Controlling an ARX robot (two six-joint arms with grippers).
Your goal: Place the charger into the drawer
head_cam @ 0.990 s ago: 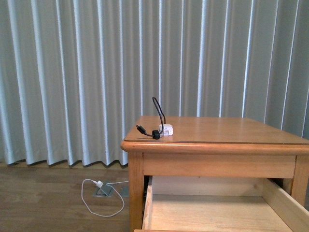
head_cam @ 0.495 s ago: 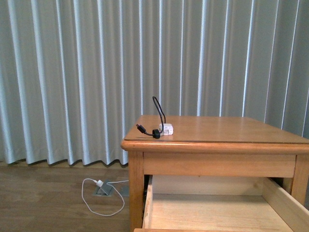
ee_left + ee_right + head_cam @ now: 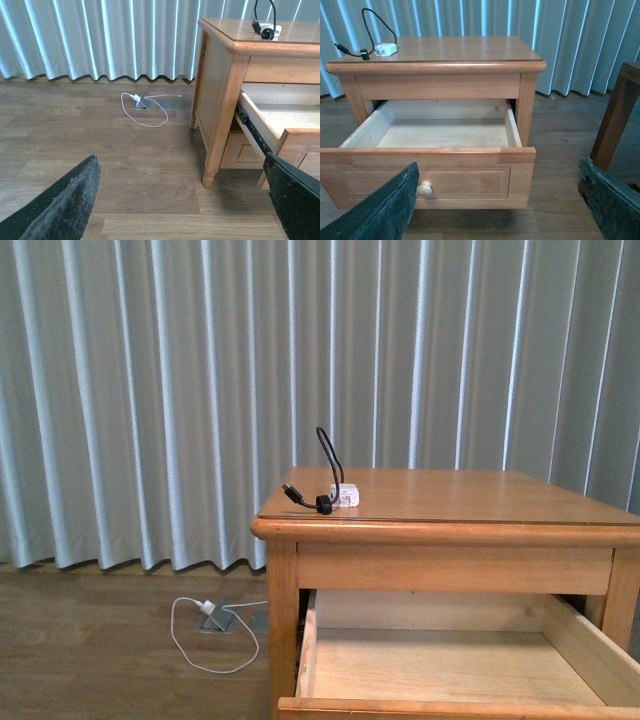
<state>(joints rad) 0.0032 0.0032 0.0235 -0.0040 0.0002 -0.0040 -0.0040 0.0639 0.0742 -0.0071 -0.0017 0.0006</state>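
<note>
The charger [image 3: 343, 496], a small white plug block with a looping black cable, lies on the nightstand top near its front left corner. It also shows in the left wrist view [image 3: 272, 31] and the right wrist view [image 3: 385, 49]. The drawer [image 3: 427, 170] is pulled out below, its pale interior [image 3: 440, 660] empty, its round knob [image 3: 424, 188] at the front. My left gripper [image 3: 182, 200] is open over the floor, left of the nightstand. My right gripper [image 3: 497, 202] is open in front of the drawer's panel. Neither gripper shows in the front view.
A white plug with a long thin white cable [image 3: 208, 610] lies on the wood floor by a floor socket [image 3: 140, 102]. Grey curtains [image 3: 150, 390] hang behind. A dark wooden furniture leg [image 3: 615, 120] stands right of the nightstand [image 3: 440, 530].
The front view has shifted: the nightstand top sits higher and the drawer's front edge now shows at the bottom. The charger has not moved on the top.
</note>
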